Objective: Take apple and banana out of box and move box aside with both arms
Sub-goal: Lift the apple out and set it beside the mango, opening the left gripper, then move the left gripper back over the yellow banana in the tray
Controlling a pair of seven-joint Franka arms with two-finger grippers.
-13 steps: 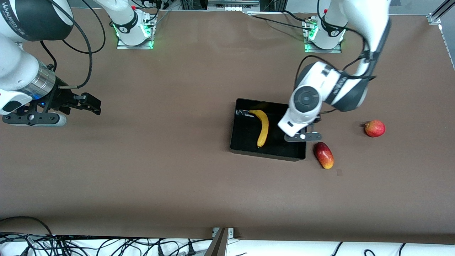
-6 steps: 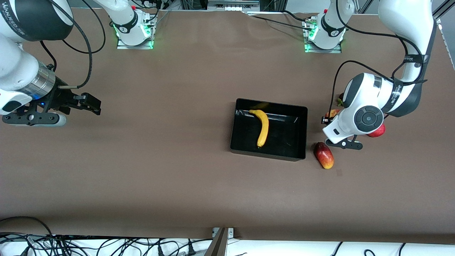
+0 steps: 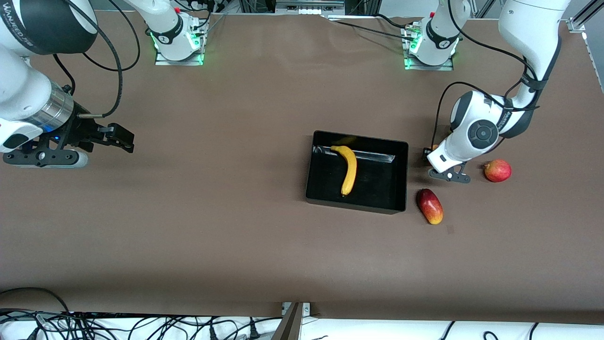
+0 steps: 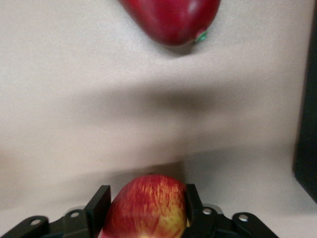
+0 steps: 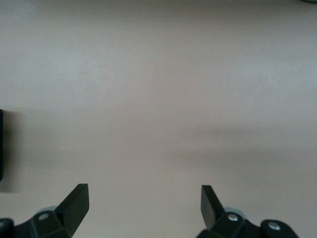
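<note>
The yellow banana [image 3: 349,169] lies in the black box [image 3: 356,207] at mid-table. My left gripper [image 3: 430,153] is low over the table just beside the box, toward the left arm's end. In the left wrist view the red apple with yellowish patches [image 4: 147,208] sits between the fingers [image 4: 99,208] of the left gripper [image 4: 144,196], which are closed on its two sides. From the front the hand hides nearly all of the apple. My right gripper [image 3: 125,139] waits open over the right arm's end of the table, with nothing between its fingers [image 5: 77,201].
An oblong red-yellow mango [image 3: 430,206] lies beside the box's corner, nearer the front camera than the left gripper, and shows in the left wrist view [image 4: 171,20]. A round red fruit with a stalk [image 3: 498,170] lies farther toward the left arm's end.
The left arm swung from over the box's corner out to the table beside it, then came back a little and lower with the apple held in its gripper. The right arm has not moved.
</note>
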